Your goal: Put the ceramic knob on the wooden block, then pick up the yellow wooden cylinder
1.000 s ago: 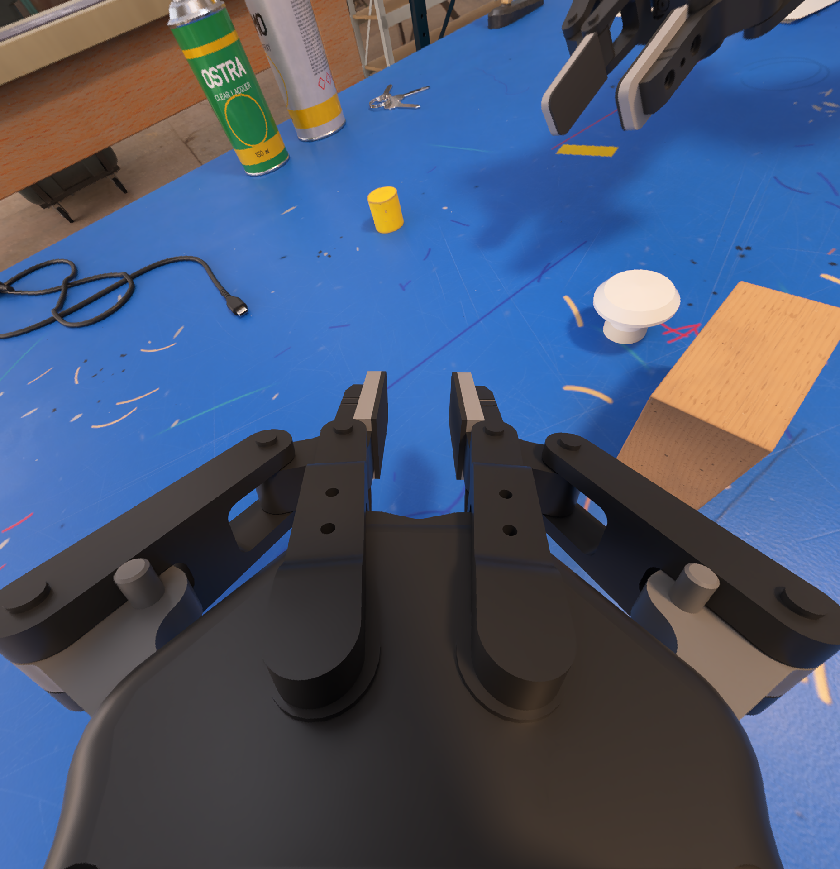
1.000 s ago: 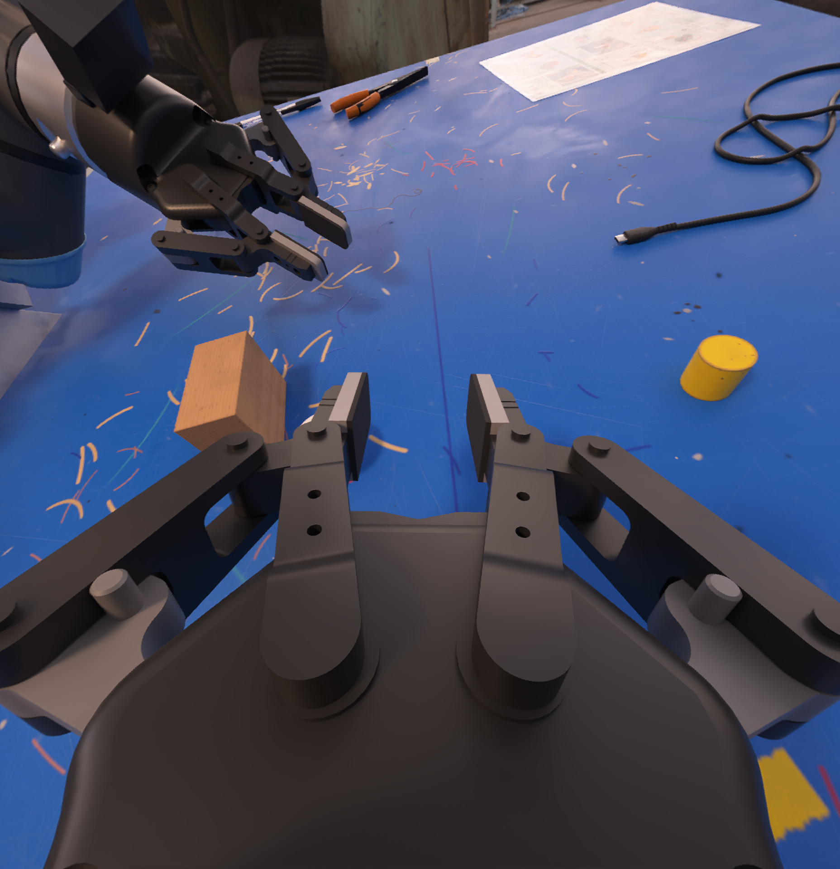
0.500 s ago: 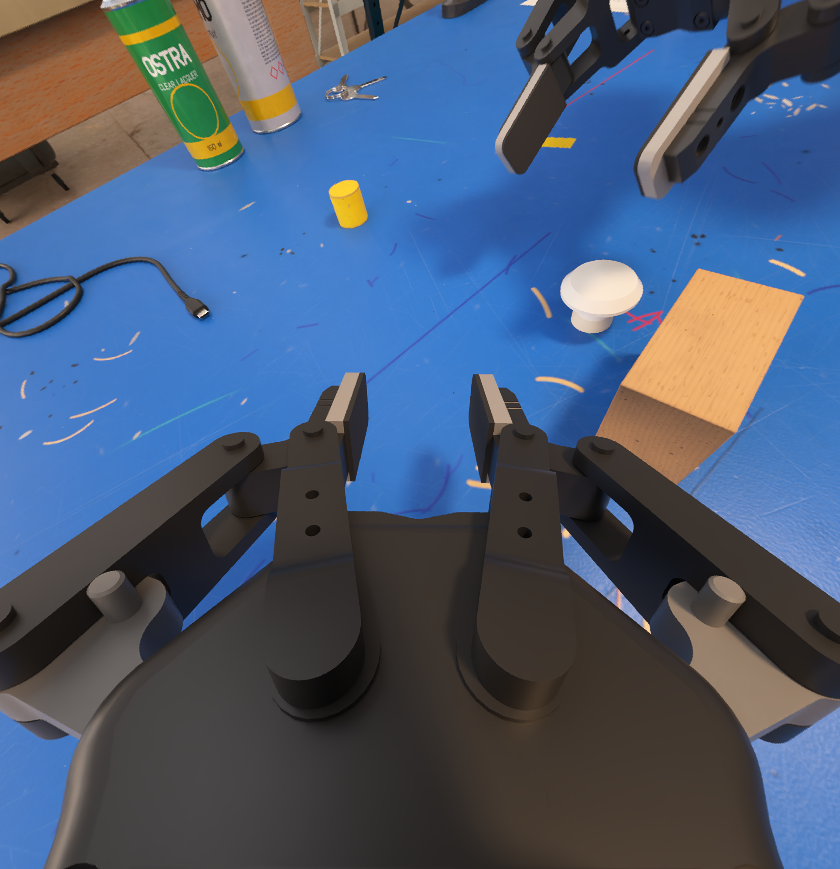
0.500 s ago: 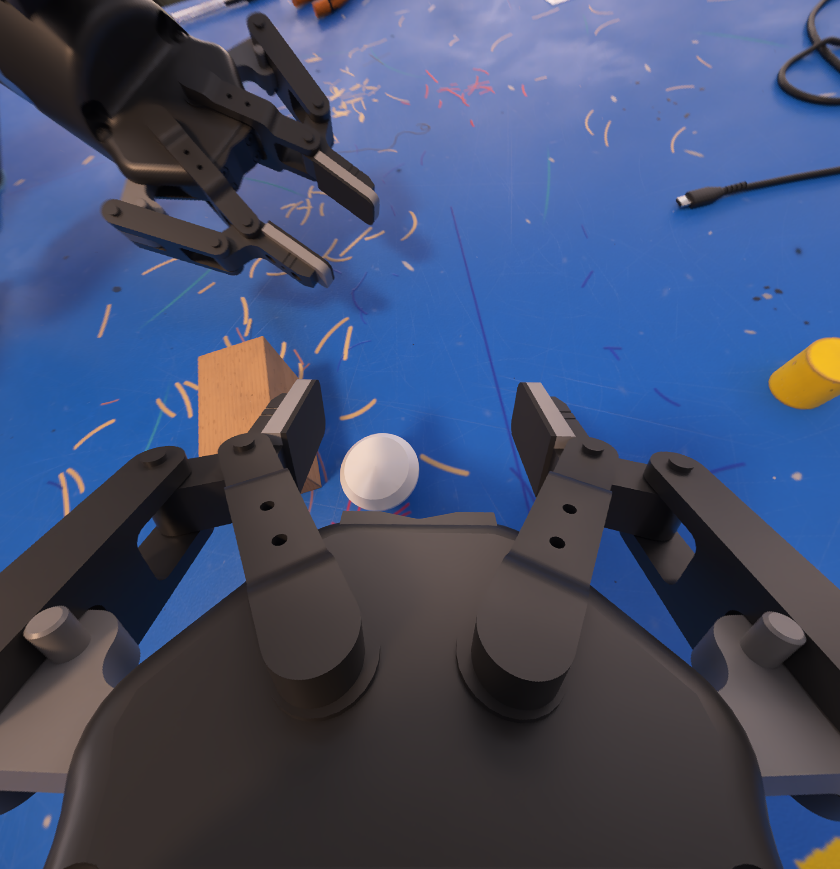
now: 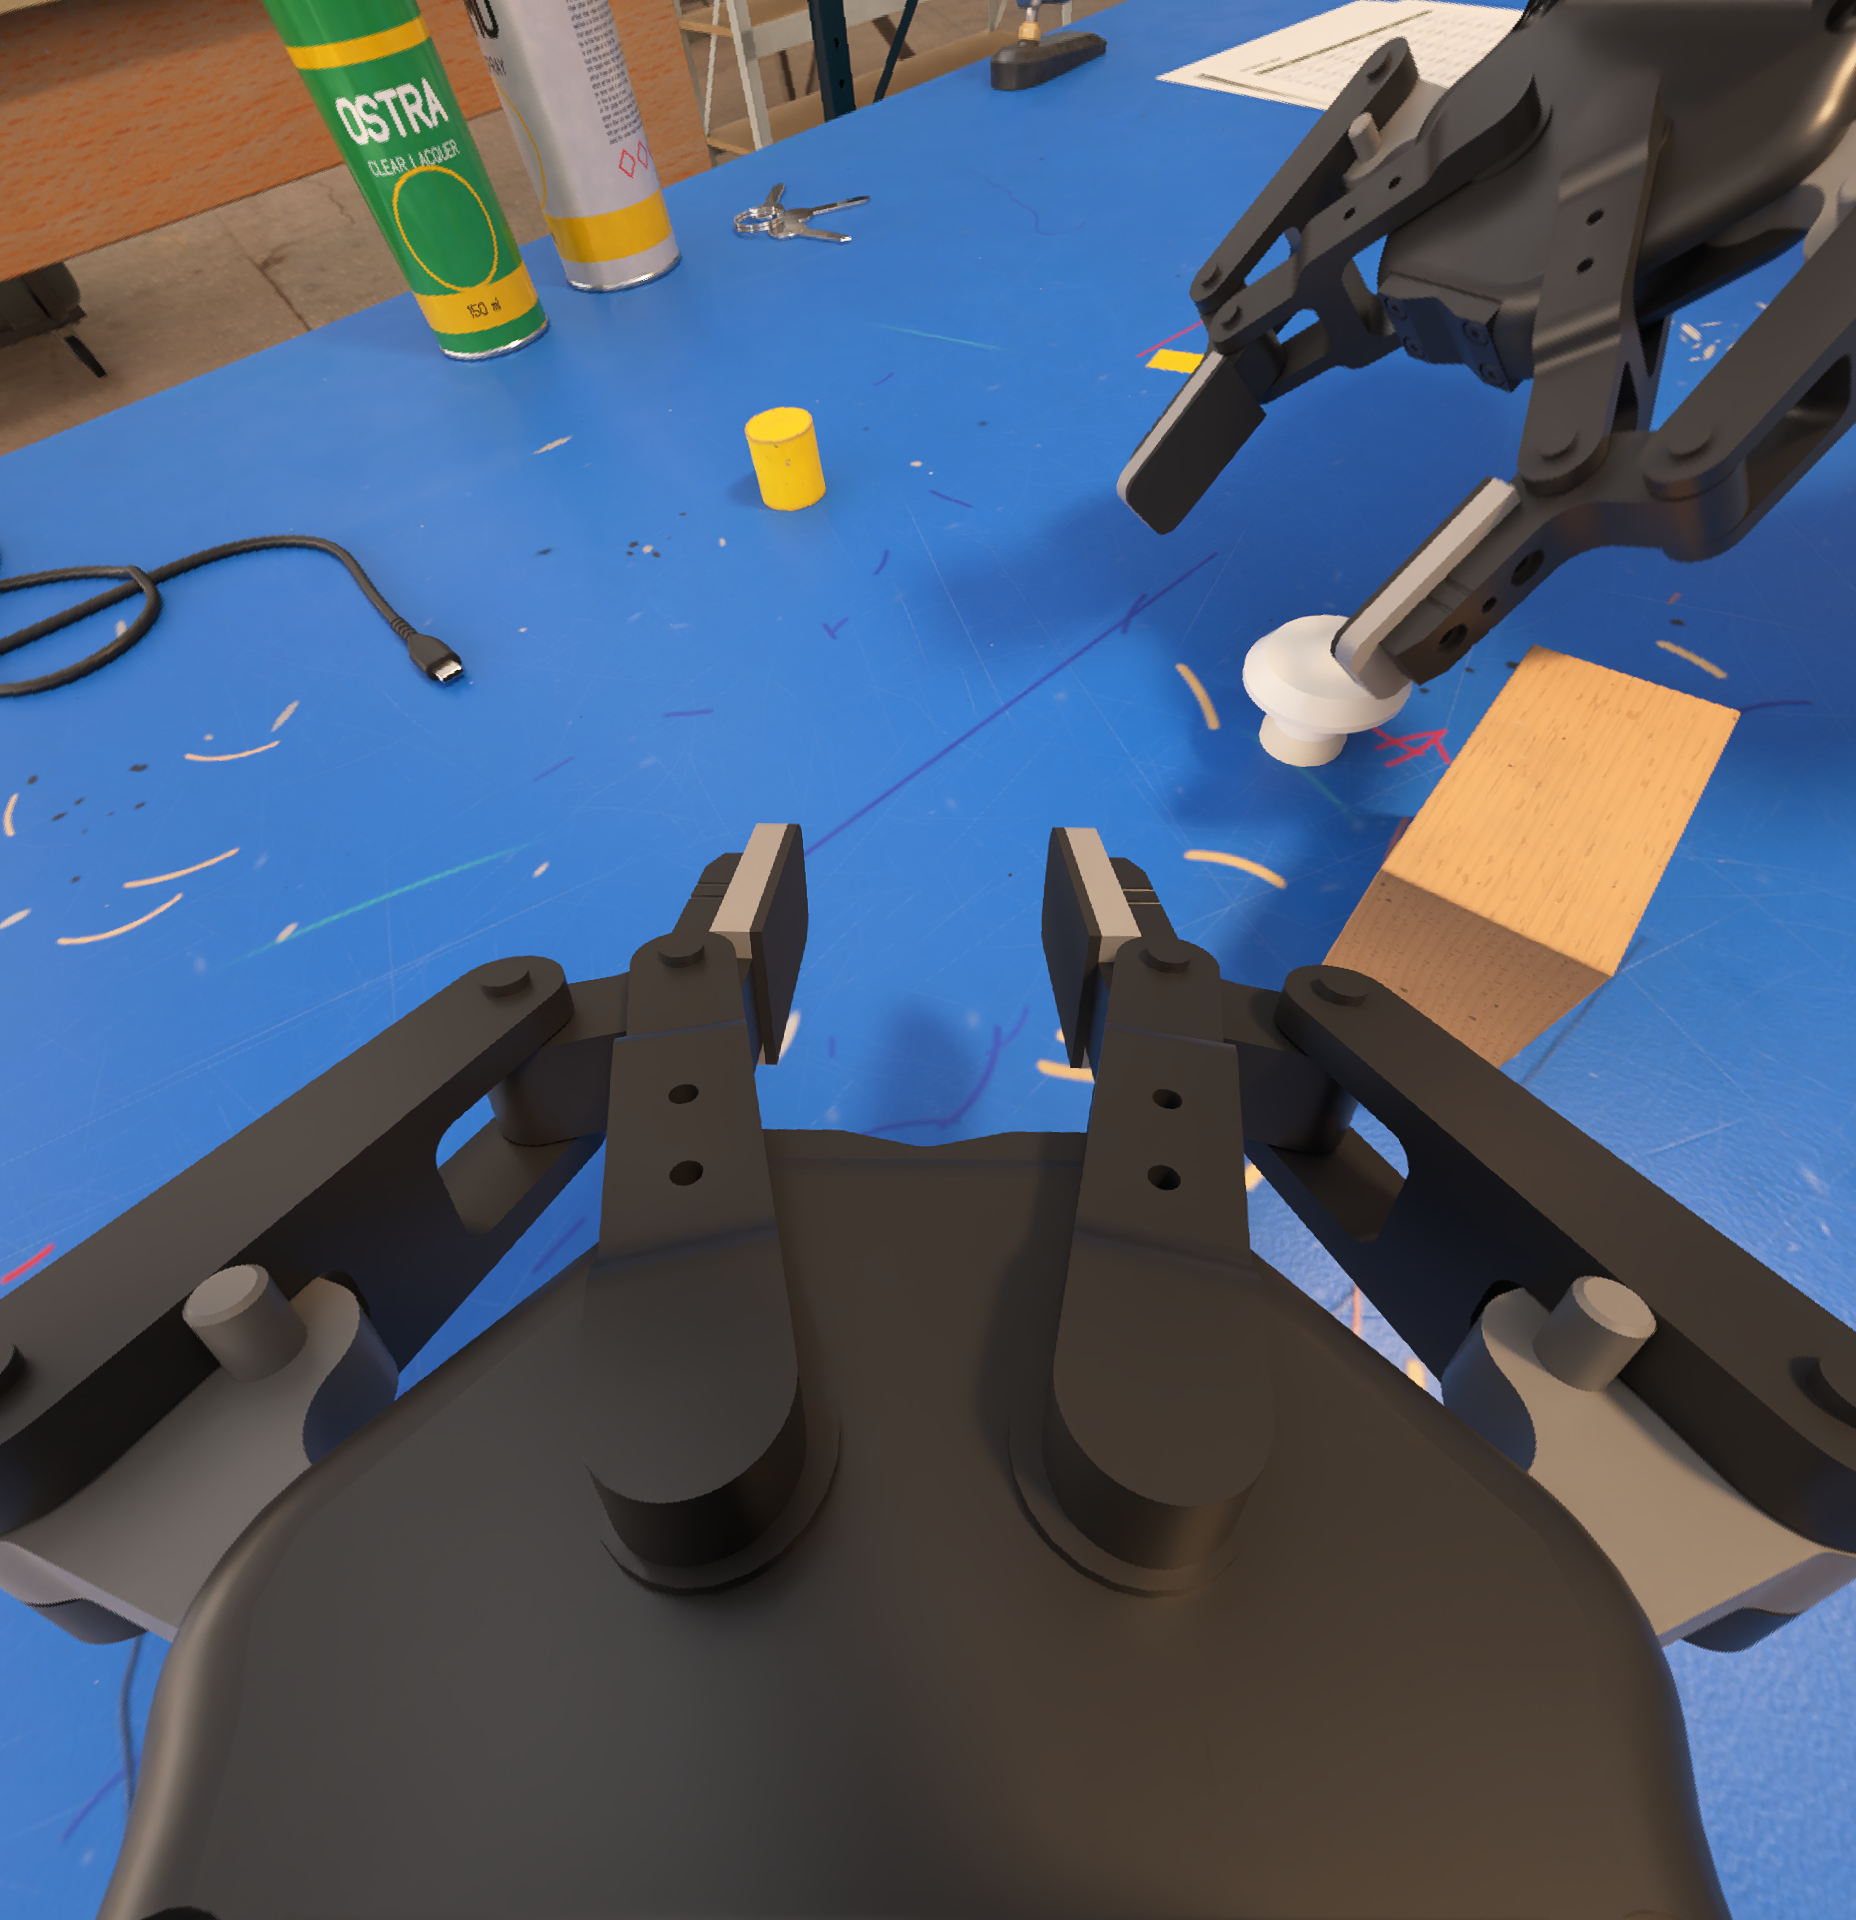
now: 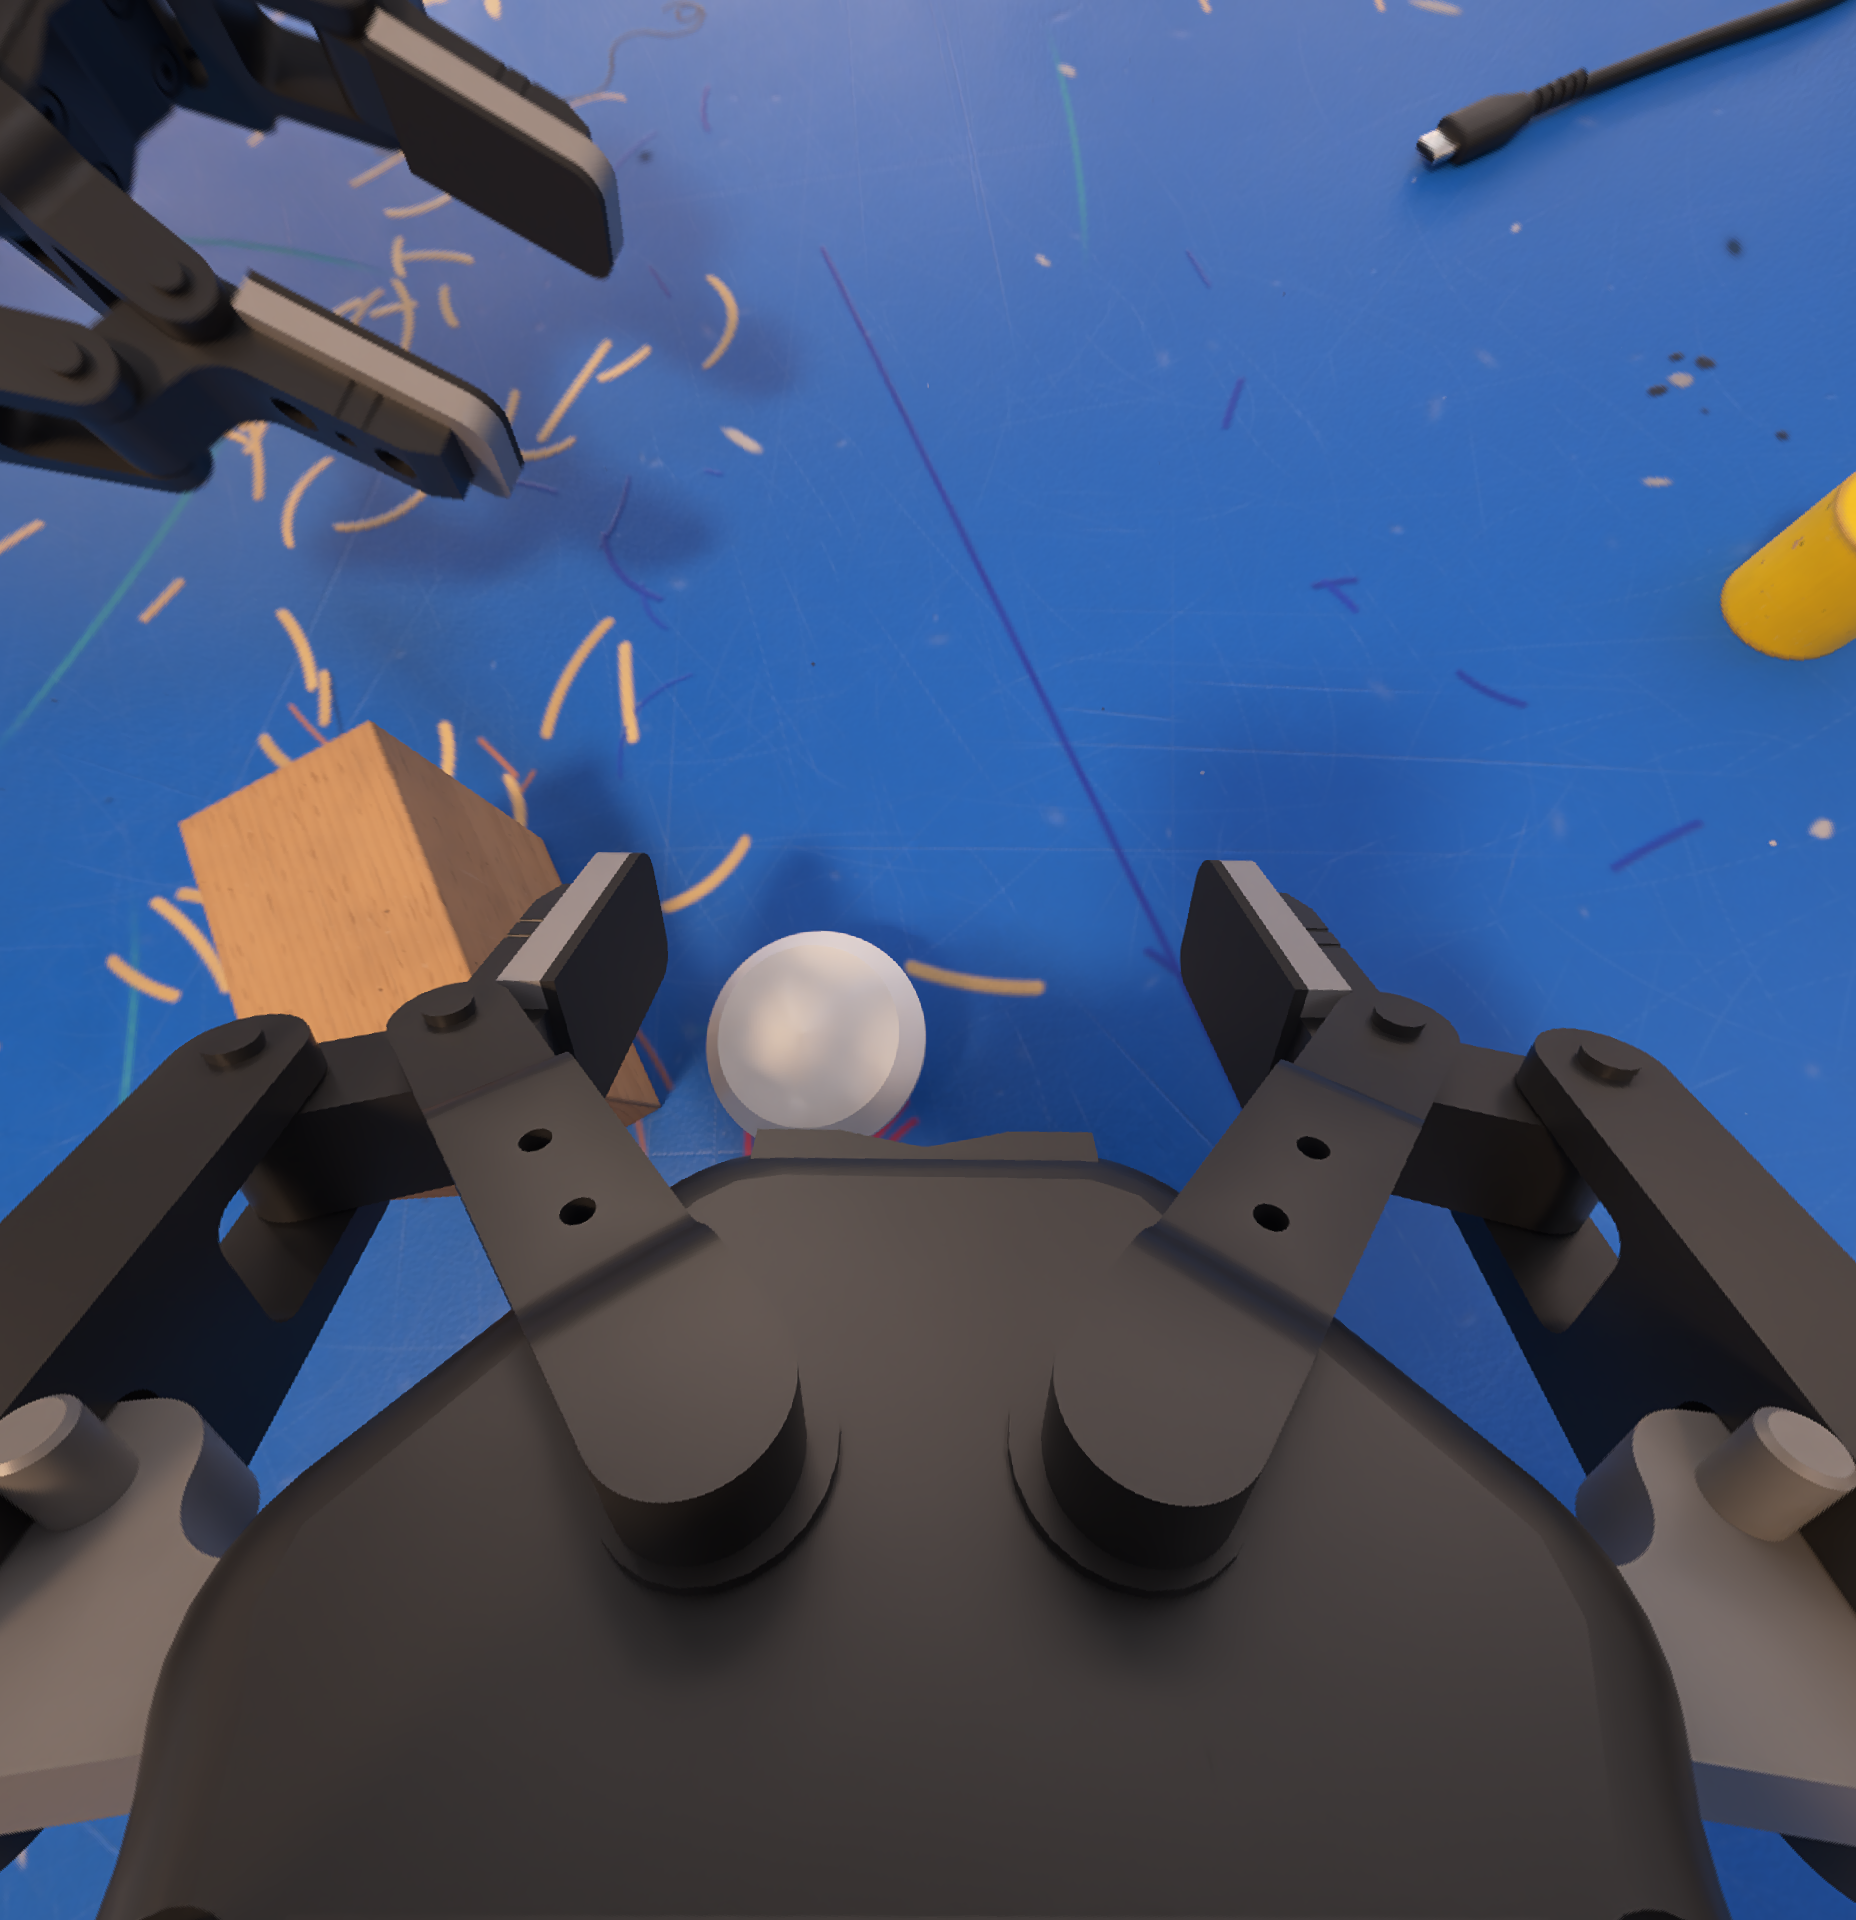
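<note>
The white ceramic knob (image 6: 815, 1029) stands on the blue table beside the wooden block (image 6: 342, 883). My right gripper (image 6: 924, 956) is open wide and hangs over the knob, which sits between its fingers, nearer the left one. In the left wrist view the knob (image 5: 1303, 691) is partly hidden by a right finger, next to the block (image 5: 1537, 831). The yellow wooden cylinder (image 5: 785, 457) stands upright farther off; it also shows at the right edge of the right wrist view (image 6: 1807, 582). My left gripper (image 5: 924, 925) is open and empty, above bare table.
Two spray cans (image 5: 425, 177) stand at the table's far left edge, with keys (image 5: 794, 218) beside them. A black USB cable (image 5: 176, 603) lies on the left. A paper sheet (image 5: 1319, 52) lies at the back. Wood shavings (image 6: 581, 675) are scattered near the block.
My right gripper has come down over the knob and has opened much wider. My left gripper has opened a little wider and shifted slightly.
</note>
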You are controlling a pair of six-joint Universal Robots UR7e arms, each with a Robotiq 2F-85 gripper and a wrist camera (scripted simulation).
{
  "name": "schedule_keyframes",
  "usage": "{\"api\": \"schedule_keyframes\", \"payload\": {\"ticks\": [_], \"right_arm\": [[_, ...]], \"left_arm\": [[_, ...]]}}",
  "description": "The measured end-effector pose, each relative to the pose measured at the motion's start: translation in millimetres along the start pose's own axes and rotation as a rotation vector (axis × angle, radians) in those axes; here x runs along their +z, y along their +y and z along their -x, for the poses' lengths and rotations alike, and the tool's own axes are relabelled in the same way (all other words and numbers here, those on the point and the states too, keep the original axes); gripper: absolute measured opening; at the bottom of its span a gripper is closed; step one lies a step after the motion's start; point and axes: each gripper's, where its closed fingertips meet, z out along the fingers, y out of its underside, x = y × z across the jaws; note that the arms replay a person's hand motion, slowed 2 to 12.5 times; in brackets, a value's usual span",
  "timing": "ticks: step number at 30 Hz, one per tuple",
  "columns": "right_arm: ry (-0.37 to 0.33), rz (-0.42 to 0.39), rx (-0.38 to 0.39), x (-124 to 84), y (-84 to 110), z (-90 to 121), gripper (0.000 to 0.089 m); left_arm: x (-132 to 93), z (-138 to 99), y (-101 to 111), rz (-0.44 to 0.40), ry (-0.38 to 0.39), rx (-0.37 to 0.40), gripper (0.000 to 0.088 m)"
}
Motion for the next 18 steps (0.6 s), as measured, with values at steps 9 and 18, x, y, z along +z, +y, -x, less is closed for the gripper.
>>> {"api": "schedule_keyframes", "payload": {"ticks": [9, 18], "right_arm": [[-0.022, 0.034, -0.068, 8, 6.3, 4, 0.0668], [-0.136, 0.048, -0.153, 5, 8.3, 11, 0.0605]], "left_arm": [[1, 0, 1, 0.007, 0.002, 0.002, 0.0416], [2, -3, 2, 0.02, 0.005, 0.02, 0.0416]]}}
